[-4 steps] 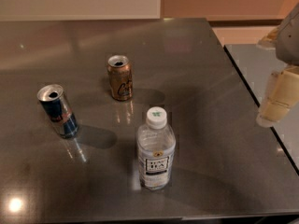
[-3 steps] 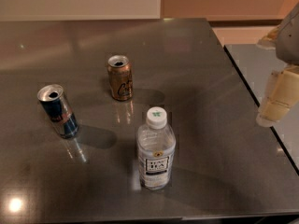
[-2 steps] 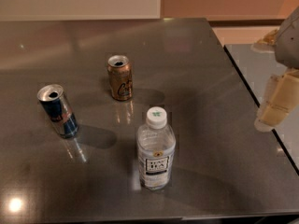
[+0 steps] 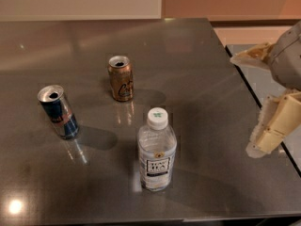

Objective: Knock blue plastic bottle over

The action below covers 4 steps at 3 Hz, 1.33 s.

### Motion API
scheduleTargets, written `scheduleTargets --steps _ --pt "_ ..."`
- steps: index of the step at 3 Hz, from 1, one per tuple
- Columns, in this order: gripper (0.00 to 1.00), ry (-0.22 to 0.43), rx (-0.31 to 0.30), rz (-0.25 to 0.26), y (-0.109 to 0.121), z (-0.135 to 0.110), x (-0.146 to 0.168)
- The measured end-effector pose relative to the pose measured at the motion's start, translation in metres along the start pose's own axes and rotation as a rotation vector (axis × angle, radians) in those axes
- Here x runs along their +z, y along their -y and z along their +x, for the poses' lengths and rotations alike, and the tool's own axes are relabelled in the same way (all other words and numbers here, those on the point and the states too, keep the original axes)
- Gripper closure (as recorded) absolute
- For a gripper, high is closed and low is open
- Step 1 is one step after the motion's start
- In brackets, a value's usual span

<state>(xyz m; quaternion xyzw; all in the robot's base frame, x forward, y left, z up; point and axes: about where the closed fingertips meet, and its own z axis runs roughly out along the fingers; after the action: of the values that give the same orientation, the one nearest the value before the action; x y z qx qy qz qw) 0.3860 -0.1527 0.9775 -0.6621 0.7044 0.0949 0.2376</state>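
Note:
The blue plastic bottle (image 4: 157,150) stands upright on the grey table (image 4: 197,79), near its front edge. It is clear, with a white cap and a white-and-black label. My gripper (image 4: 244,102) is at the right edge of the view, over the table's right side, well to the right of the bottle and apart from it. Its two cream fingers (image 4: 270,126) are spread wide with nothing between them.
A gold-brown can (image 4: 121,78) stands upright behind the bottle. A blue-and-silver can (image 4: 57,112) stands to the bottle's left. The table's right edge runs just under the gripper, with a lower surface (image 4: 244,55) beyond it.
The gripper has shifted slightly left. Its upper finger shows more. The bottle and both cans have not moved.

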Motion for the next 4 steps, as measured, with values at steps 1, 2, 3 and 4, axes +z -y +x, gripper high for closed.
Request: scheduleTargets --steps 1,2,3,4 --pt "0.00 0.118 -0.059 -0.041 -0.024 -0.025 0.008" --pt "0.00 0.214 -0.098 -0.098 -0.044 -0.049 0.027" --pt "0.00 0.269 -0.122 -0.150 -0.057 -0.069 0.050" --pt "0.00 0.306 -0.135 -0.184 -0.065 -0.082 0.066"
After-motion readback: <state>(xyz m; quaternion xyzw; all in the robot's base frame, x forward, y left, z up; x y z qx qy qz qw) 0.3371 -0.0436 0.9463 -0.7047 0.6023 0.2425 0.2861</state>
